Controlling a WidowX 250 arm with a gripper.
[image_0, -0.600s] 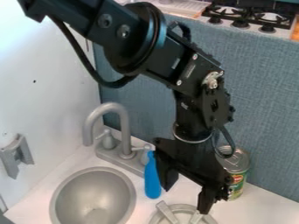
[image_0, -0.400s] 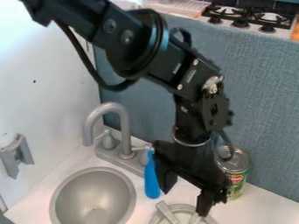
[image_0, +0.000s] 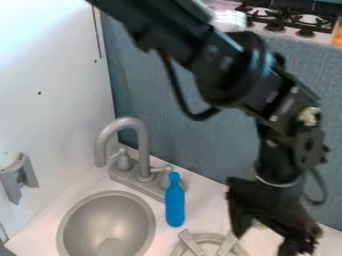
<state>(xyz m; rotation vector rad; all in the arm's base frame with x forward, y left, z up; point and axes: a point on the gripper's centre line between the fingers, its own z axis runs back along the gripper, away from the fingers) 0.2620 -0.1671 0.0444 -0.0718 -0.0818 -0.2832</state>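
Rightward, the hand (image_0: 264, 242) hangs wide open over the tabletop (image_0: 208, 212), near the round grey burner (image_0: 191, 243); the blue bottle-shaped object (image_0: 175, 202) is between the sink (image_0: 107, 217) and the hand.

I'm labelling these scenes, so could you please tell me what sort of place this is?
Probably a toy kitchen: there is a small sink with a grey faucet beside it, and a stove stands beyond the blue-grey panel.
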